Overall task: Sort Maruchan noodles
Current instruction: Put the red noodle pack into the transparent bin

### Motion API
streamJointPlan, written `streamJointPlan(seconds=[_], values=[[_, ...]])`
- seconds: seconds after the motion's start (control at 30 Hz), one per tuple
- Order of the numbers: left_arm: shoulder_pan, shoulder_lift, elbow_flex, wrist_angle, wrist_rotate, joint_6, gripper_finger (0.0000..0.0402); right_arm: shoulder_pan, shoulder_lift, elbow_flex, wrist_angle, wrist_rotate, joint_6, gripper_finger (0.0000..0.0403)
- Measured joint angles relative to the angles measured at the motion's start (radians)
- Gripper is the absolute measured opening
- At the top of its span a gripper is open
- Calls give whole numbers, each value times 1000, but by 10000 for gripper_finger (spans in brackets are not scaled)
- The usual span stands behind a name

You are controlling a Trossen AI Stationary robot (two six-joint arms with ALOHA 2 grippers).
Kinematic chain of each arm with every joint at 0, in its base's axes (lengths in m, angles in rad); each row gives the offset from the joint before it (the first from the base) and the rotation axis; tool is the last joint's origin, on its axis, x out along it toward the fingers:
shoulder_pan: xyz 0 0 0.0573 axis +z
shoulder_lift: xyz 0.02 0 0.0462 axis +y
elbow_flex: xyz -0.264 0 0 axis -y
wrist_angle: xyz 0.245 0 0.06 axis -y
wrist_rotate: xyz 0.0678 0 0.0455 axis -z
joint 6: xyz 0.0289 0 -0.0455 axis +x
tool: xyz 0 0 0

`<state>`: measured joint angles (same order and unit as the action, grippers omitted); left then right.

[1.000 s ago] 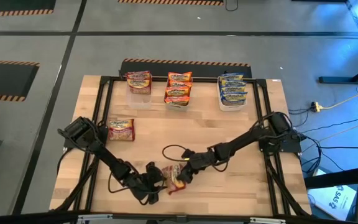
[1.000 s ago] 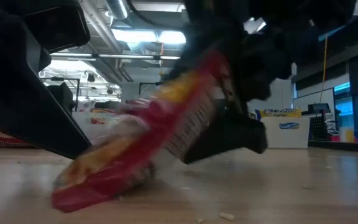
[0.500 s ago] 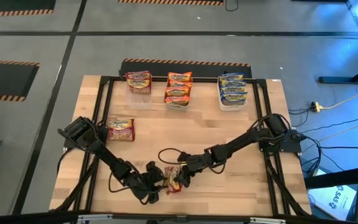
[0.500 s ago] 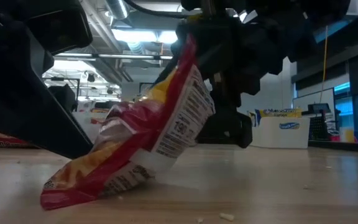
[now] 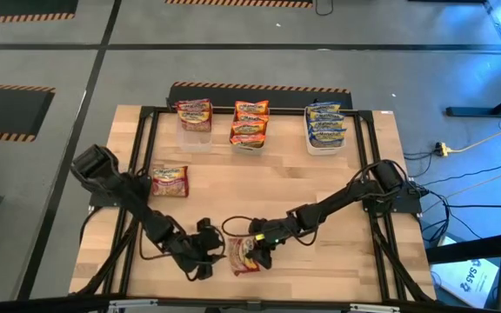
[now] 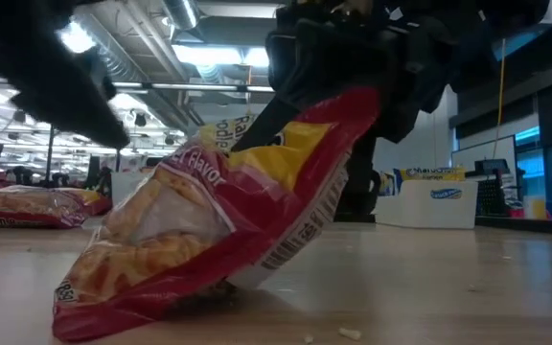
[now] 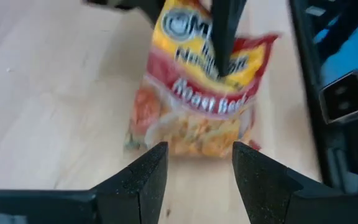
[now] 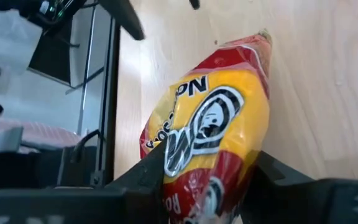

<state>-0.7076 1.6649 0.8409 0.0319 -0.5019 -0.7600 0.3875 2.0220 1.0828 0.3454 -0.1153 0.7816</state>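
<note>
One red roast-beef Maruchan packet [image 5: 243,255] stands tilted at the table's near edge, pinched at its top by the right gripper [image 8: 207,163]. The left gripper [image 7: 199,163] sits just beside it, fingers parted and empty. Farther back, another red packet [image 5: 169,180] lies alone. The crinkly wrapper could slip from so shallow a pinch.

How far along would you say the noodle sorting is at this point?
Done: red, orange and blue packets sit sorted along the far edge. In hand: the right gripper clamps a red roast beef packet; the left gripper is open beside it. Left: that packet and one pinkish packet.
</note>
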Motion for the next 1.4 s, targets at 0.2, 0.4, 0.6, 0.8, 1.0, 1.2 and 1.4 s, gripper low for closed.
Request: streamJointPlan(seconds=[0.2, 0.4, 0.6, 0.8, 1.0, 1.2, 1.4], values=[[92, -12, 0, 14, 124, 48, 211, -1, 0, 0, 4, 25, -88, 119], [196, -12, 0, 100, 282, 154, 278, -1, 0, 0, 7, 17, -177, 118], [271, 12, 0, 129, 392, 221, 297, -1, 1, -2, 46, -7, -302, 118], [311, 45, 1, 171, 513, 221, 298, -1, 2, 21, 12, -10, -390, 118], [330, 47, 0, 191, 658, 222, 298, -2, 2, 92, -124, 26, -453, 118], [331, 47, 0, 145, 669, 214, 285, -4, 2, 171, -258, 47, -500, 118], [330, 47, 0, 151, 670, 213, 232, -4, 2, 211, -304, 51, -520, 122]])
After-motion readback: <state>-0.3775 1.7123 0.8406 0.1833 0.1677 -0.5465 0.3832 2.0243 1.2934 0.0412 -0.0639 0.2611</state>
